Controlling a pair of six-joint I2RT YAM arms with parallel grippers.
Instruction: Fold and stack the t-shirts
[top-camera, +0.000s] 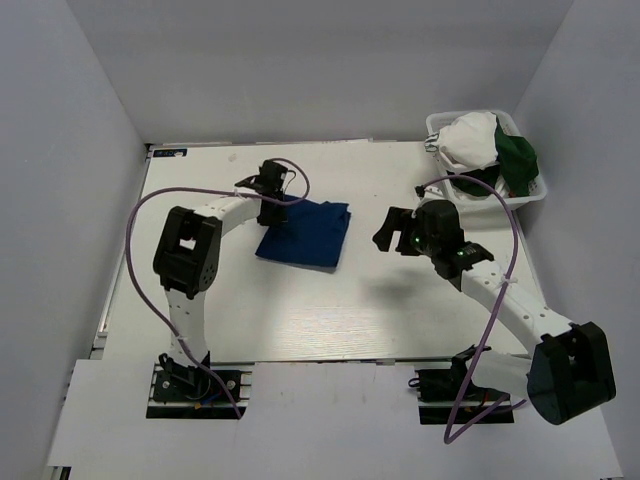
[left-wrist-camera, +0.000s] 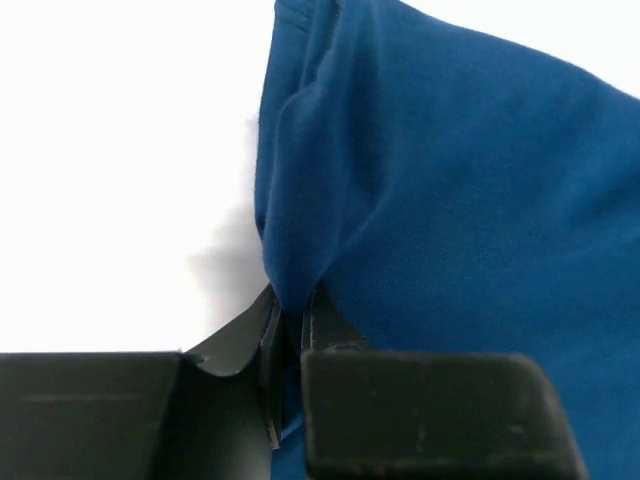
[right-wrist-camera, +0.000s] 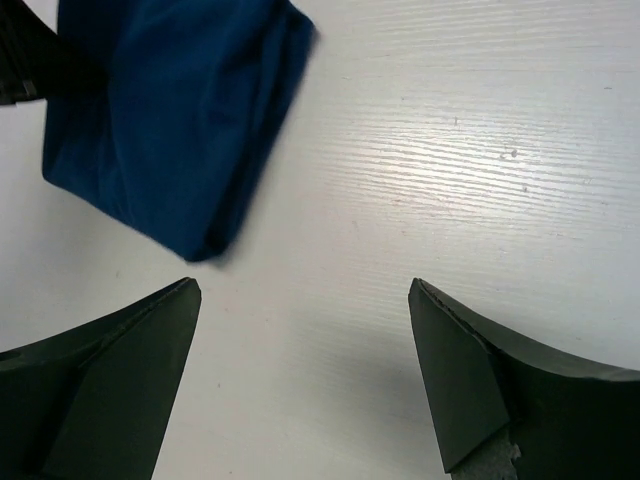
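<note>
Fabric of the folded royal-blue cotton t-shirt (top-camera: 305, 233) sits pinched in my left gripper (left-wrist-camera: 290, 305), ready for shifting; my right gripper (right-wrist-camera: 302, 290) hovers, jaws apart, spare.

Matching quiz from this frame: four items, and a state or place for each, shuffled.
Items
1. left hand
2. right hand
3. blue t-shirt
4. basket

States or places
A. far right corner, holds a white tee and a green tee
B. lies folded mid-table
C. open, nothing between its fingers
D. pinching blue fabric

Pairs: 1-D, 2-C, 3-B, 4-A
</note>
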